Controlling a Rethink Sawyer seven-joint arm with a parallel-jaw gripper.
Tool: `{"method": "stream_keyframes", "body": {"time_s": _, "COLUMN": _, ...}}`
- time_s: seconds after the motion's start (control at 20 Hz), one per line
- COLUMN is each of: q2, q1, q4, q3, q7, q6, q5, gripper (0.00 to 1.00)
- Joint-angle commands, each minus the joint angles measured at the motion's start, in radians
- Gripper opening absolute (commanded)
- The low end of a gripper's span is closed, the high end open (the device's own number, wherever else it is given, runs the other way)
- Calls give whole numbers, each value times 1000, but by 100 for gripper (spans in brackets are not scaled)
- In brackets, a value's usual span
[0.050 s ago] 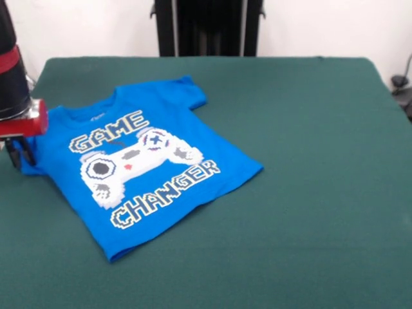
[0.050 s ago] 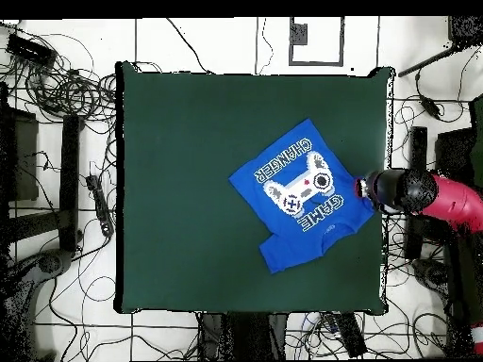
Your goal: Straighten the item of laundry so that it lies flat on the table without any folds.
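green felt table (image 1: 309,161), white wall behind, cables (image 2: 57,94) on floor.

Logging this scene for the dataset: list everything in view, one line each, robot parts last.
T-shirt: one, bright blue with white "GAME CHANGER" lettering and a white game controller; lies spread out print-up, toward one side of the table, turned askew to its edges.
Table: one, dark green cloth top; carries only the shirt.
Cables: many, black; tangled on the white tiled floor around the table in the overhead view.
Arm: one, red and black; reaches in over the table edge beside the shirt.
Gripper: one, dark tips under a red block, at the shirt's sleeve; open or shut cannot be told.
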Motion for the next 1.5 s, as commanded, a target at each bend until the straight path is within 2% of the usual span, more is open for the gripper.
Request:
{"method": "stream_keyframes", "body": {"time_s": 0.05, "q2": 49, "q1": 32, "q4": -65, "q3": 76, "q7": -298, "q6": 26, "q5": -29, "gripper": 0}}
{"method": "stream_keyframes", "body": {"time_s": 0.15, "q2": 49, "q1": 27, "q4": -42, "q3": 76, "q7": -281, "q6": 14, "q5": -17, "gripper": 0}}
{"method": "stream_keyframes", "body": {"time_s": 0.2, "q2": 50, "q1": 18, "q4": -26, "q3": 81, "q7": -270, "q6": -1, "q5": -4, "gripper": 100}}
{"method": "stream_keyframes", "body": {"time_s": 0.35, "q2": 41, "q1": 24, "q4": -11, "q3": 66, "q7": -243, "q6": 18, "q5": 2, "gripper": 100}}
{"method": "stream_keyframes", "body": {"time_s": 0.55, "q2": 16, "q1": 46, "q4": 21, "q3": 23, "q7": -149, "q6": 28, "q5": 6, "gripper": 100}}
{"method": "stream_keyframes", "body": {"time_s": 0.85, "q2": -20, "q1": 50, "q4": 76, "q3": 18, "q7": -125, "q6": 15, "q5": 8, "gripper": 100}}
{"method": "stream_keyframes", "body": {"time_s": 1.05, "q2": -74, "q1": 57, "q4": 157, "q3": 4, "q7": -65, "q6": -8, "q5": 17, "gripper": 100}}
{"method": "stream_keyframes", "body": {"time_s": 1.3, "q2": -168, "q1": 73, "q4": 309, "q3": -20, "q7": 60, "q6": -64, "q5": 37, "gripper": 100}}
{"method": "stream_keyframes", "body": {"time_s": 1.5, "q2": -218, "q1": 94, "q4": 382, "q3": -40, "q7": 133, "q6": -89, "q5": 58, "gripper": 100}}
